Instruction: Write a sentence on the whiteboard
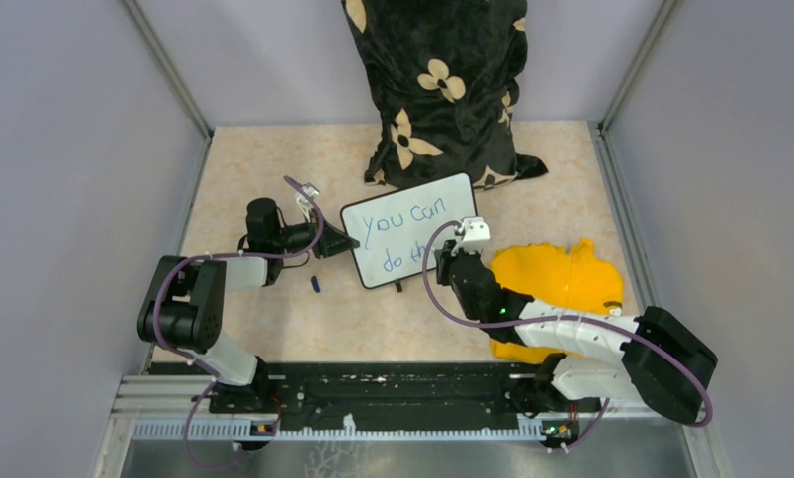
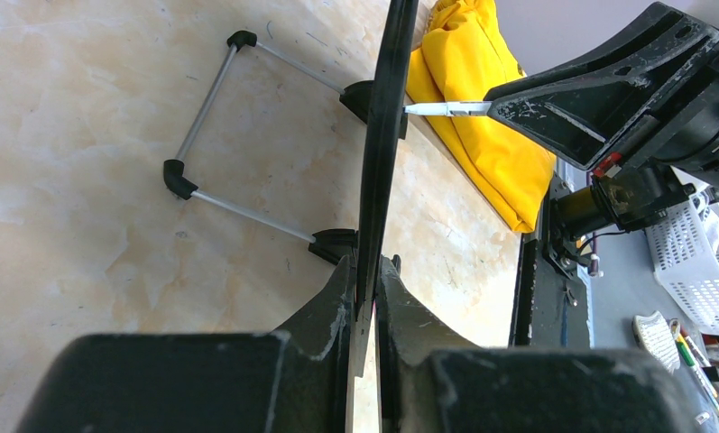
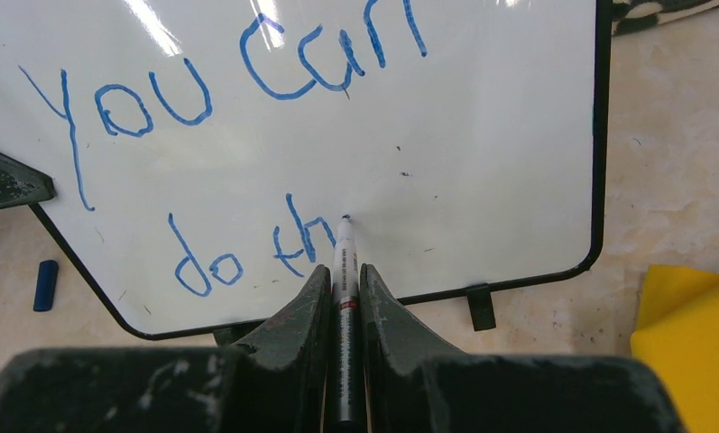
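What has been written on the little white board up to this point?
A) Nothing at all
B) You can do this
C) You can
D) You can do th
D: the blue writing on the board reads "You can" above "do th", and the tip of the marker sits right after the h.
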`<state>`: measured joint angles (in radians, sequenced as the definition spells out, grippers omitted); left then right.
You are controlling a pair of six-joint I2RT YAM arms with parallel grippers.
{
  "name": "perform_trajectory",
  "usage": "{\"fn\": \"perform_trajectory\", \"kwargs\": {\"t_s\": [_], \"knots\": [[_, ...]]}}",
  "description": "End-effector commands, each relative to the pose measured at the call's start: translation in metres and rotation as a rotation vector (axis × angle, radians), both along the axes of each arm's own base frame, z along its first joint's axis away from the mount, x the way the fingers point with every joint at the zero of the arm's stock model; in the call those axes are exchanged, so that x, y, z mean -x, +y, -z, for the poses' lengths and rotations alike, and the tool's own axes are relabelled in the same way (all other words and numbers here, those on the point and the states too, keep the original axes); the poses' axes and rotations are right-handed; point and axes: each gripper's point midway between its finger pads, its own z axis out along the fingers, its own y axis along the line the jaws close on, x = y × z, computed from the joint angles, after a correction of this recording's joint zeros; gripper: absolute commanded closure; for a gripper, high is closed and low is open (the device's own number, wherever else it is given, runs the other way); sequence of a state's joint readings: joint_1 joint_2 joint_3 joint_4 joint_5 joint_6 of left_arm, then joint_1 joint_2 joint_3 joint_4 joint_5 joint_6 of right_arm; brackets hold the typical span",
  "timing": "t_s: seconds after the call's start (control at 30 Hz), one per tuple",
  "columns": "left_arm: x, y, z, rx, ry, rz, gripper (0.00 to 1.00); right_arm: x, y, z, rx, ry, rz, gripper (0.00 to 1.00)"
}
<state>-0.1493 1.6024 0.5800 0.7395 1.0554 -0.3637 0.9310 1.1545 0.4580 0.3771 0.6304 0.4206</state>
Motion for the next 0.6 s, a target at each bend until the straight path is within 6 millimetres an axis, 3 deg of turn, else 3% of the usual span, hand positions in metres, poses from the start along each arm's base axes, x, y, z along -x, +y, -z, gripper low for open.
{"fn": "perform_trajectory", "kwargs": {"t_s": [0.0,0.57], "knots": [[0.0011,0.0,0.0255,-0.046,0.094,-0.033,0.86,-0.0006,-0.0015,-0.005,-0.05,-0.009,0.006,1.0],[0.0014,0.0001,0.0265,-0.048,0.095,-0.032,0.86,0.004,-0.0071,0.0006,-0.051,0.003,0.01,1.0]]}}
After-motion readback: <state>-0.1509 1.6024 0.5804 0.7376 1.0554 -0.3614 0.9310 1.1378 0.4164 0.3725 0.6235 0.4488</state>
